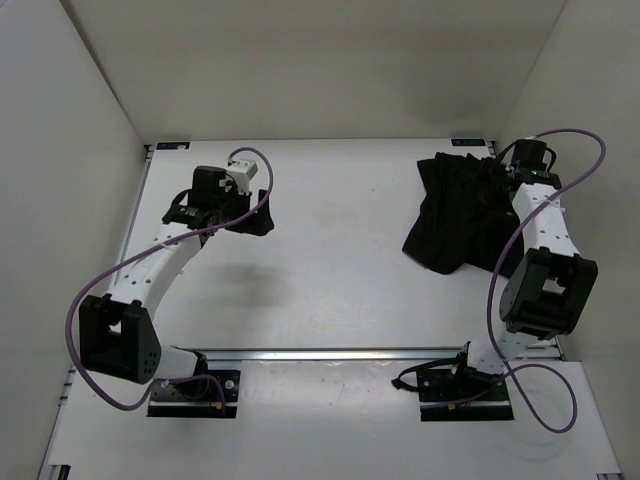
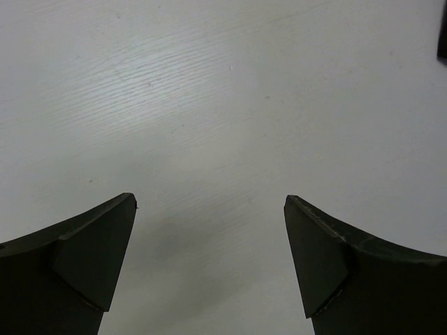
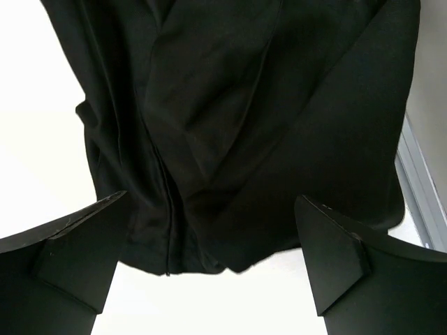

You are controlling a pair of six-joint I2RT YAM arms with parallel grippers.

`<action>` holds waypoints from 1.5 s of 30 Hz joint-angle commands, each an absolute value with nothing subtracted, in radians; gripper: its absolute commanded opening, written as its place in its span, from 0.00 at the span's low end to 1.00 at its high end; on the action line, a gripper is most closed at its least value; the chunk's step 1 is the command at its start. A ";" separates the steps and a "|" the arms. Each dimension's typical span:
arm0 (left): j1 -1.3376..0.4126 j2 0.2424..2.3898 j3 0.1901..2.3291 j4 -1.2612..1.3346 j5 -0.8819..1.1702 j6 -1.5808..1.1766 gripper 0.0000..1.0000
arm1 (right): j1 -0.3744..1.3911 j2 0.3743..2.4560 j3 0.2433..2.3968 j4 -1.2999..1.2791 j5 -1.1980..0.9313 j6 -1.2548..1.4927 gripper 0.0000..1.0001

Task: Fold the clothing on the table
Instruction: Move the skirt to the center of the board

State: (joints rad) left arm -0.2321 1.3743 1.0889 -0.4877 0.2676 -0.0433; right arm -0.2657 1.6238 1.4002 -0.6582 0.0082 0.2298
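Observation:
The clothing is a rumpled black garment with long creases, lying bunched at the back right of the white table. In the right wrist view the clothing fills most of the frame, and its near hem lies between the fingertips. My right gripper stands open just above that hem, gripping nothing. In the top view the right gripper sits at the garment's far right edge, hard to pick out against the black cloth. My left gripper hovers over bare table at the left, and its jaws are wide open and empty.
White enclosure walls close in the table on the left, back and right. A silver rail runs along the near edge, with both arm bases on its near side. Another rail shows beside the garment in the right wrist view.

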 commanded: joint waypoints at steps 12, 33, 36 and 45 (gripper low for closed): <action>-0.213 1.298 1.118 -0.462 0.324 -0.090 0.98 | -0.192 1.742 1.404 -0.640 0.127 0.262 0.62; -0.250 1.161 0.979 -0.370 0.344 -0.186 0.99 | 0.314 1.827 2.142 -0.807 -0.217 0.296 0.00; -0.256 1.138 0.980 -0.385 0.322 -0.195 0.98 | 0.382 1.769 2.108 -0.749 -0.226 0.296 0.00; -0.295 1.111 0.989 -0.433 0.261 -0.158 0.99 | 0.152 1.326 1.191 -0.353 -0.388 0.494 0.00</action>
